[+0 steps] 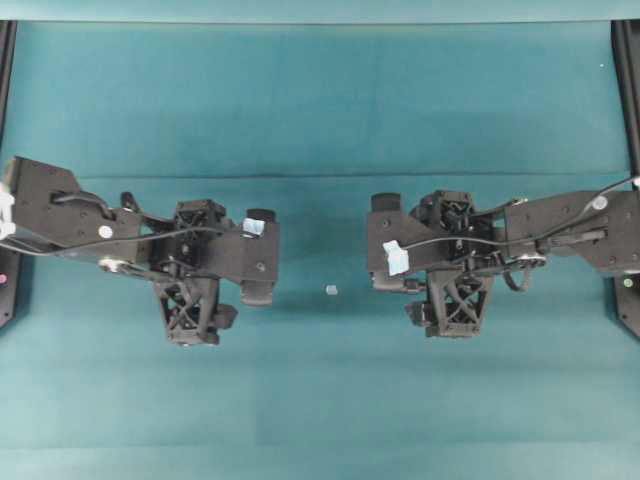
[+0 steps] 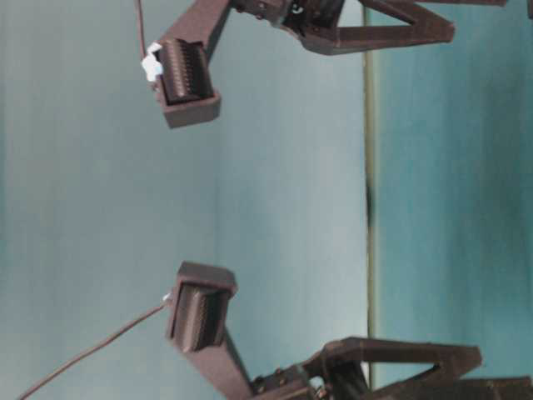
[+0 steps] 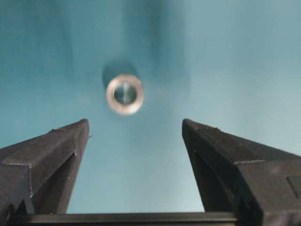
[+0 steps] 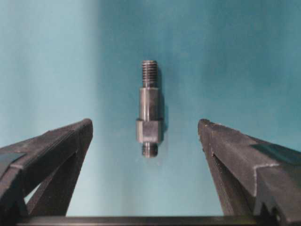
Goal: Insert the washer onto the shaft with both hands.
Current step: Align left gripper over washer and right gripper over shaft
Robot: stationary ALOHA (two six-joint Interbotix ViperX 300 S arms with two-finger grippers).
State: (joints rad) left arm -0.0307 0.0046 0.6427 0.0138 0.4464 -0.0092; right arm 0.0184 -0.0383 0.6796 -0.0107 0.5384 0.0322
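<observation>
Left wrist view: the left claw (image 3: 135, 129) stands wide over the small silvery metal washer (image 3: 124, 94), flat on the teal worktop (image 3: 235, 70). Right claw (image 4: 146, 129), equally wide, frames the stepped dark grey threaded shaft (image 4: 149, 108), untouched.

Left gripper (image 3: 135, 129) and right gripper (image 4: 146, 129) face each other, both spread wide.

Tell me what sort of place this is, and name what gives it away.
Most likely a robot test bench in a lab, not a home or shop. A plain teal mat covers the table, two black robot arms face each other, and only a small washer and a threaded shaft lie there.
</observation>
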